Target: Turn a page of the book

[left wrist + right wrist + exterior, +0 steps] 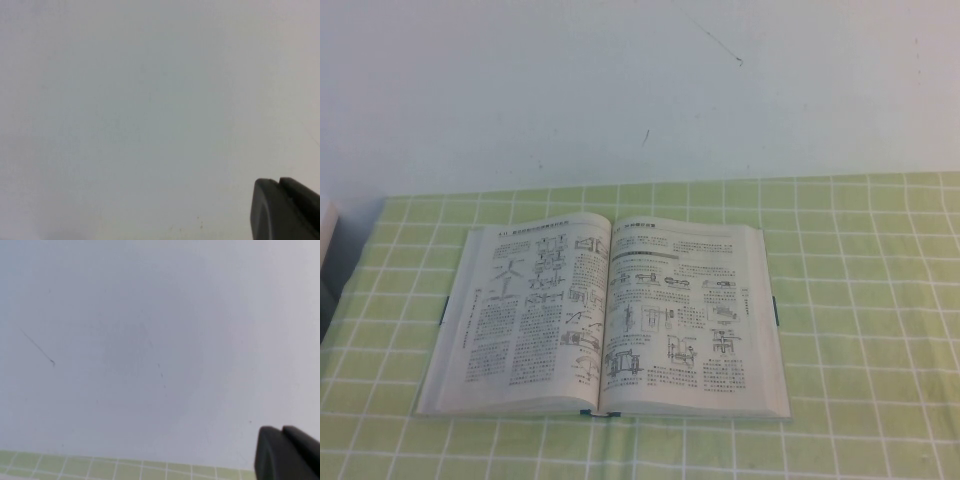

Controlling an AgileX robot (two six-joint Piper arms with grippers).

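— Where is the book for me right now?

— In my high view the large thick textbook with white printed pages and dark teal cover edges (605, 318) lies open and flat in the lower middle of the frame, on the green-and-white checked tablecloth (860, 300). Its spine gutter runs nearly straight up and down the frame, with dense black text and line drawings on both halves. The thin white printed page (685, 315) on the right half lies flat on the stack beneath it, nothing touching it. A plain white wall (640, 80) fills the upper half of the frame.

— And your arms?

— Neither shows in the high view. On my left wrist camera I see only a dark fingertip of the left gripper (285, 210) in the lower right corner, against the blank white wall. That pincer is closed.

— The right one?

— Same story: the right gripper (286, 454) shows as a dark tip in the lower right corner, with white wall ahead and a strip of the checked cloth along the bottom edge. Its pincer is closed too. The book shows only as a sliver in the lower left corner of the right wrist view.
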